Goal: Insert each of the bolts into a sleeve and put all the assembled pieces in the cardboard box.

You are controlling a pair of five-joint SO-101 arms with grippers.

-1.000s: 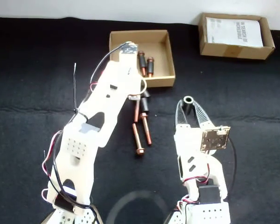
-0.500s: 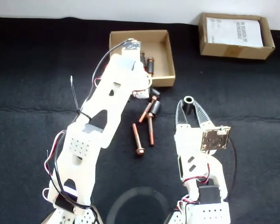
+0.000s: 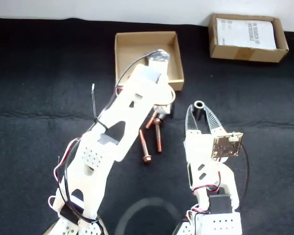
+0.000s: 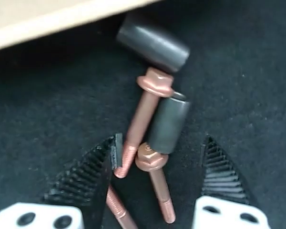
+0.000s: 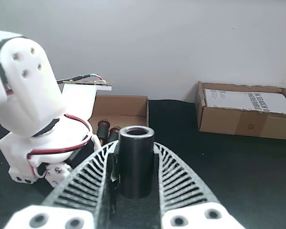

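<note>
From above, the right arm (image 3: pixel 206 147) is holding the held sleeve (image 3: pixel 198 105) standing up with its hole on top. The left arm (image 3: pixel 137 98) is stretching out over a small pile of bolts (image 3: pixel 158 136) on the black table (image 3: pixel 39 98). The pile is at about 8 o'clock from the held sleeve and at 6 o'clock from the cardboard box (image 3: pixel 122 49). A paper box (image 3: pixel 247 36) is sitting far off at 2 o'clock, out of the way.

From the left wrist, the jaws are wide apart and holding nothing. A slanted bolt (image 4: pixel 143 112), a short bolt (image 4: pixel 155 186) and a loose sleeve (image 4: pixel 168 125) are lying between them, all touching. A far sleeve (image 4: pixel 152 42) is lying beside the box wall.

From the right wrist, the jaws are clamped on the held sleeve. Two finished pieces (image 5: pixel 107 130) are already lying in the cardboard box.

I think the step is picking up a bolt to push into the waiting sleeve. The left jaws need to close on just one bolt. The loose sleeve and the other bolt are crowding it and could get grabbed too.
</note>
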